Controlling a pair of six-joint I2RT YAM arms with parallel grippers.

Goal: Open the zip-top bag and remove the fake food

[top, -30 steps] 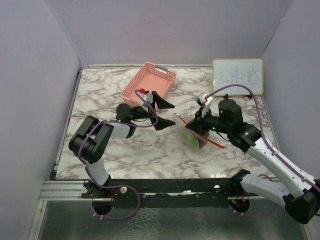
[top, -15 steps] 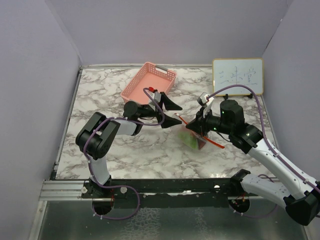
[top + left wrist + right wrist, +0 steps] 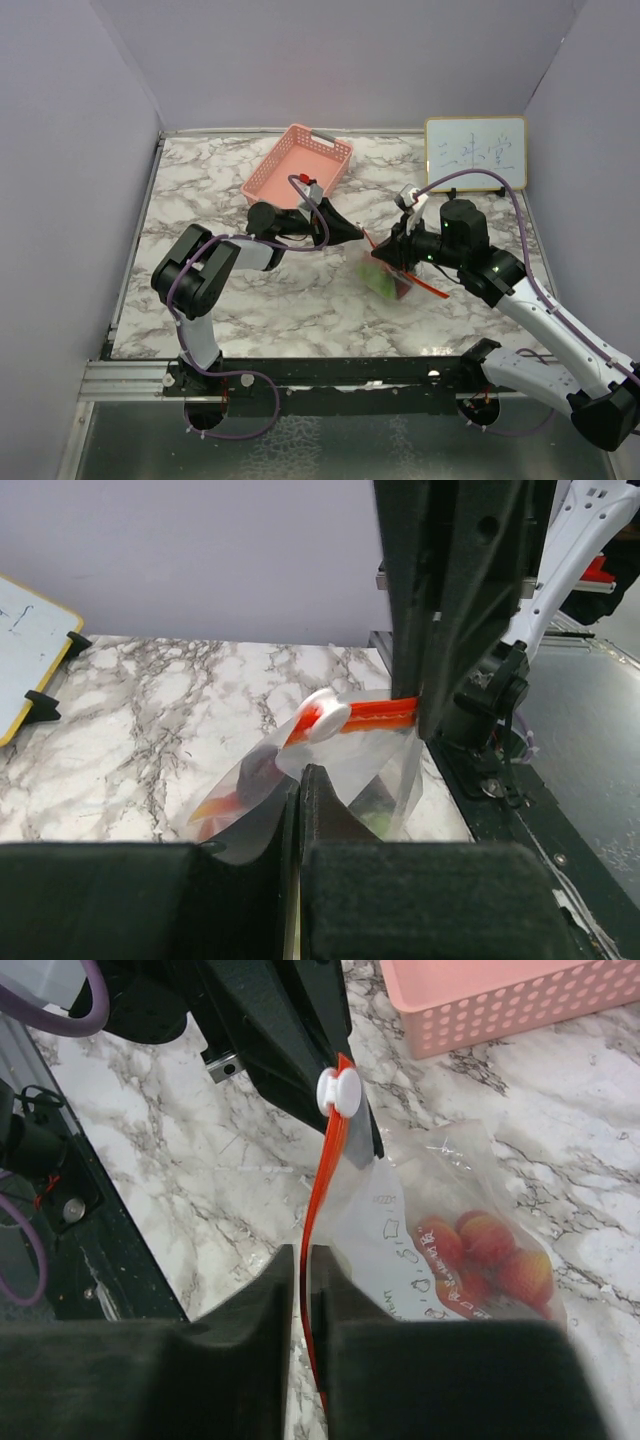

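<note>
**Marble table (image 3: 200,180): both arms meet at the zip-top bag (image 3: 388,278)**

I see the bag hanging between my two grippers, right of the table's middle. I cannot tell whether its bottom touches the marble. My left gripper (image 3: 357,236) has its jaws closed on the clear film just below the white slider (image 3: 325,716). My right gripper (image 3: 388,250) pinches the red zip strip (image 3: 322,1190). The fake food (image 3: 480,1255) sits in the bag's bottom. A pink basket (image 3: 297,170) lies near the far edge, and a whiteboard (image 3: 475,152) stands at the far right corner.
</note>
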